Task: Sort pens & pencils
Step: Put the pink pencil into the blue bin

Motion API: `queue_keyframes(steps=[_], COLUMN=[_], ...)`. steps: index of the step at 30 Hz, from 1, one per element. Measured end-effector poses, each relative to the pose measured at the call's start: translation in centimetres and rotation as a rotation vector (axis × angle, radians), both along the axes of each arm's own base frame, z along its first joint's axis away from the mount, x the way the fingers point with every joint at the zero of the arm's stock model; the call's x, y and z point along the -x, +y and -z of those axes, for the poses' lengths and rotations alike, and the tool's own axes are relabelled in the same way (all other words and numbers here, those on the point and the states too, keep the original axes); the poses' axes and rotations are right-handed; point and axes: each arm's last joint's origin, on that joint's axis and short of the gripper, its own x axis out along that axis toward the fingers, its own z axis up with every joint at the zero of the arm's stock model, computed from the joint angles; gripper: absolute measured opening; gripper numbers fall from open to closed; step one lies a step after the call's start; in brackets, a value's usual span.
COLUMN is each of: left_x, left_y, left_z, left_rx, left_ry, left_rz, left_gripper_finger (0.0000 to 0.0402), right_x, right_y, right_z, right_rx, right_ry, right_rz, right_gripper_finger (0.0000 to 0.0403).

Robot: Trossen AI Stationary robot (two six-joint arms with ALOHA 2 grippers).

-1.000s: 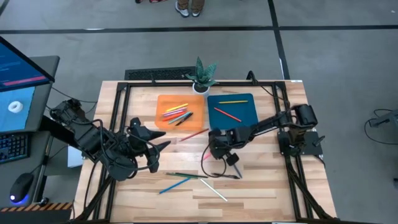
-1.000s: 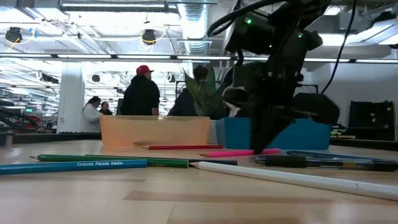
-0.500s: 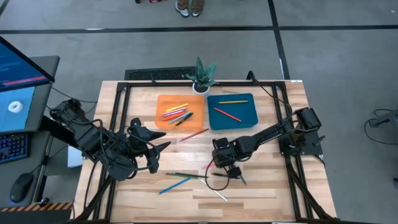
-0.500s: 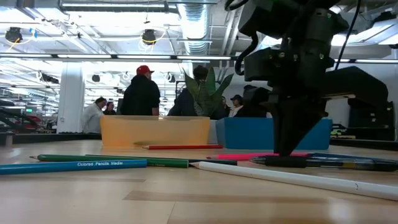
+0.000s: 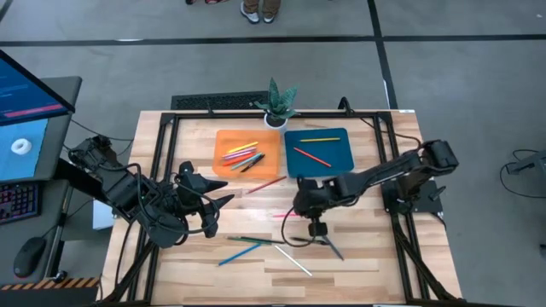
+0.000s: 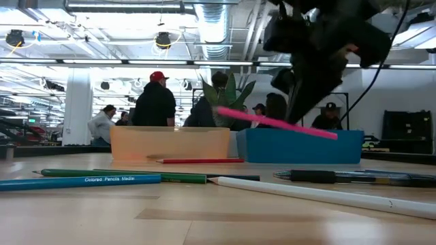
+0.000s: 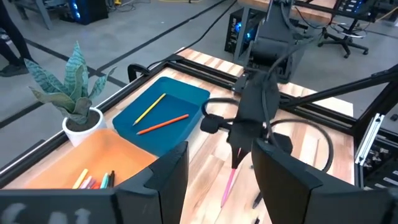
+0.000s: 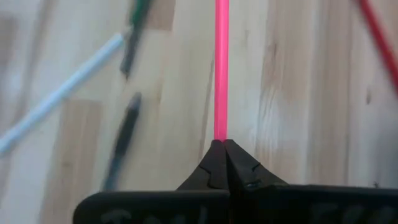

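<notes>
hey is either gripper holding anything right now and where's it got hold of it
The right gripper pinches the pink pencil partway along, lifted clear of the table. The left gripper is open and holds nothing.

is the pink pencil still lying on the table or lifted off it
Lifted. The right gripper is shut partway along the pink pencil, which hangs tilted in the air above the table.

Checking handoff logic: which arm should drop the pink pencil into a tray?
Right. The right gripper is shut on the pink pencil, lifted off the table near the blue tray. The left gripper waits empty.
</notes>
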Motion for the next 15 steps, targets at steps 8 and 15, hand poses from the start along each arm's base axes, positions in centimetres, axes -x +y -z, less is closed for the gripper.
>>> queue_keyframes(steps=[8, 15], left_x=[0.1, 0.1], left_y=[-0.1, -0.1], left_z=[0.0, 0.0], left_rx=[0.002, 0.001], left_ry=[-0.003, -0.003], left_rz=[0.006, 0.006], left_gripper_finger=[0.0167, 0.0167], right_x=[0.8, 3.5], right_y=[-0.7, -3.4], right_z=[-6.1, -12.1], right_rx=[-0.115, -0.206], right_ry=[-0.298, -0.603], right_rz=[0.081, 0.193], right_gripper_finger=[0.0001, 0.0001])
